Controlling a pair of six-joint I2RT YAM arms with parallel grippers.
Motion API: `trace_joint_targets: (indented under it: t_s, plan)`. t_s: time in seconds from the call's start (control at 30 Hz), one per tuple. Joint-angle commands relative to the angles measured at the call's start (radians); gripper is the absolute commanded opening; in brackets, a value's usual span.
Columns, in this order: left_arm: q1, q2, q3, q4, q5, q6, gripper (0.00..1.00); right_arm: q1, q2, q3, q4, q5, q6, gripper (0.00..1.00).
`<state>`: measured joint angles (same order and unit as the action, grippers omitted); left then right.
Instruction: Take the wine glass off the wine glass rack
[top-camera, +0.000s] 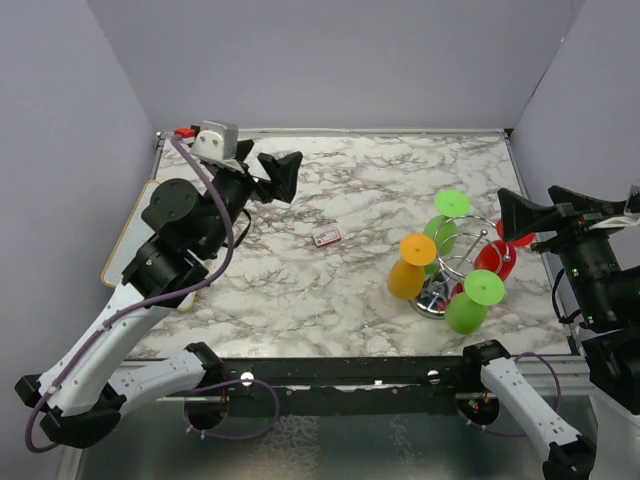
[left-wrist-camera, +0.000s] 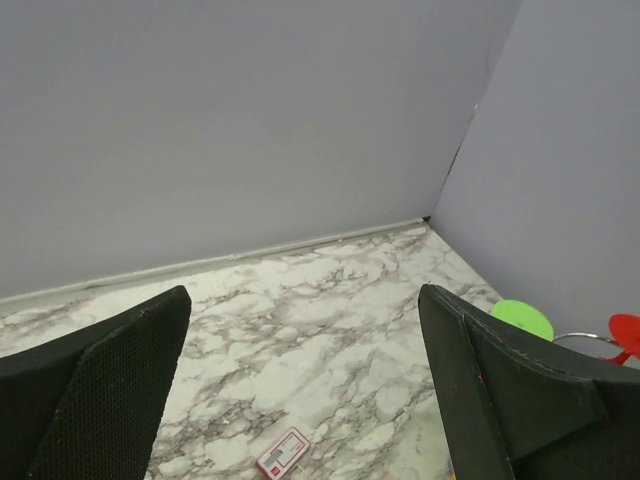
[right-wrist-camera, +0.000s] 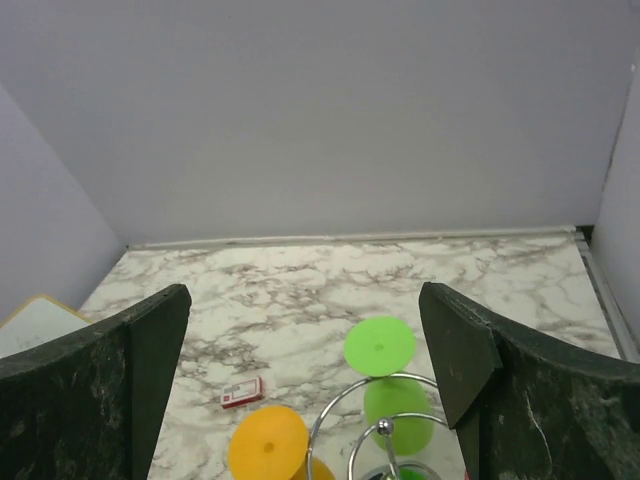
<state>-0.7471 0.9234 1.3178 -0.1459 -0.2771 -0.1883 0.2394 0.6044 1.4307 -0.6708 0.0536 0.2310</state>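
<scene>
Wine glass rack on the right of the table
Orange glass, red glass and two green glasses hang upside down on it; right gripper hovers just beside, left gripper well apart, both spread wide, holding nothing.

Shiny chrome wine glass rack, matt plastic wine glasses, marble-look table.

No lettering can be read; the print on the small red-and-white card is too blurred
</scene>
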Motion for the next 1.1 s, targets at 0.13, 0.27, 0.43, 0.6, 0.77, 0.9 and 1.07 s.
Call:
trace_joint_targets:
  t_s: [0.13,0.27,0.43,0.6,0.77,0.9,1.07]
  plan:
    - [0.011,0.055,-0.112,0.105,-0.01,0.048,0.99,-0.029,0.046,0.107,-0.235,0.156,0.014,1.0]
    - [0.02,0.04,-0.2,0.158,-0.021,0.065,0.99,-0.037,0.031,0.138,-0.301,0.14,-0.015,1.0]
    - [0.027,0.023,-0.293,0.209,-0.051,0.094,0.99,-0.045,-0.006,0.14,-0.343,0.12,-0.046,1.0]
    - [0.032,0.011,-0.375,0.274,-0.076,0.122,0.99,-0.05,-0.043,0.117,-0.333,0.09,-0.057,1.0]
    - [0.035,0.019,-0.405,0.303,-0.048,0.1,0.99,-0.053,-0.088,0.033,-0.262,0.049,-0.06,1.0]
    - [0.036,0.039,-0.397,0.304,0.041,0.033,0.99,-0.054,-0.102,-0.021,-0.23,0.007,-0.037,1.0]
    - [0.037,0.08,-0.357,0.235,0.177,-0.12,0.99,-0.055,-0.111,-0.059,-0.209,-0.043,-0.035,1.0]
